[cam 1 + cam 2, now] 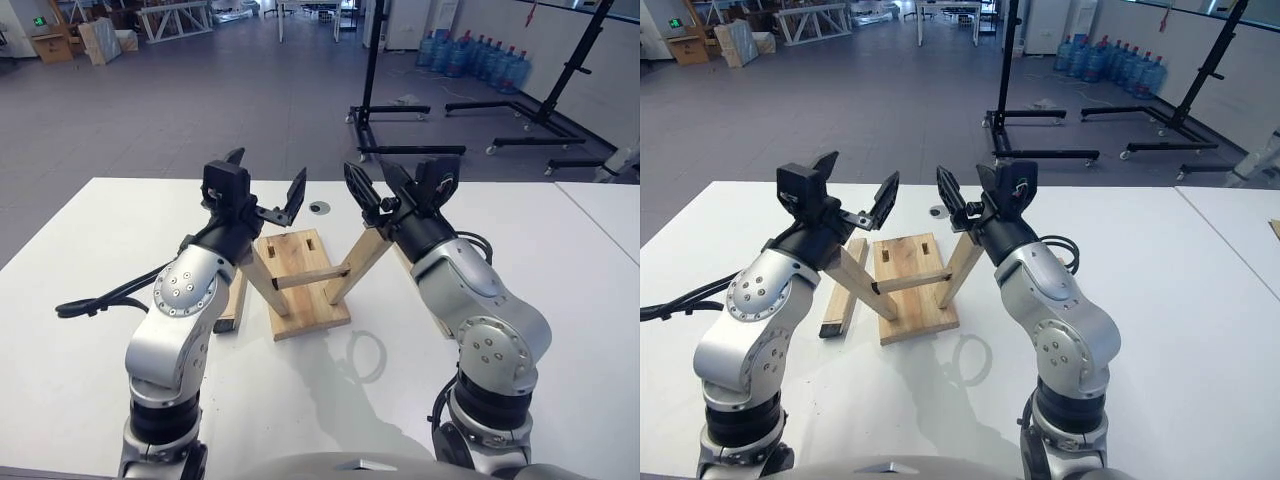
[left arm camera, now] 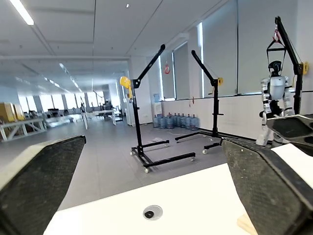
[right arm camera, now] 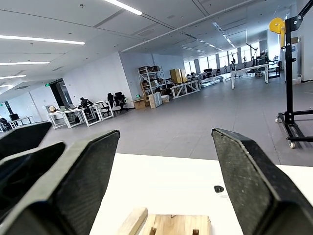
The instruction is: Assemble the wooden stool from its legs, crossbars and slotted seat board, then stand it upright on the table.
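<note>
Pale bare wood, probably light and stiff, though the joints may be loose: take each leg (image 1: 262, 275) just beside the crossbar (image 1: 310, 279). The joined pair rises in a V from the slotted seat board (image 1: 312, 315), flat on the worktop (image 1: 560, 300); left hand (image 1: 265, 182) and right hand (image 1: 375, 183) hang spread open above

Pale matt wooden seat board (image 1: 306, 314), smooth white table (image 1: 575, 300).

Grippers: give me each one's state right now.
Left gripper: open, holding nothing.
Right gripper: open, holding nothing.
</note>
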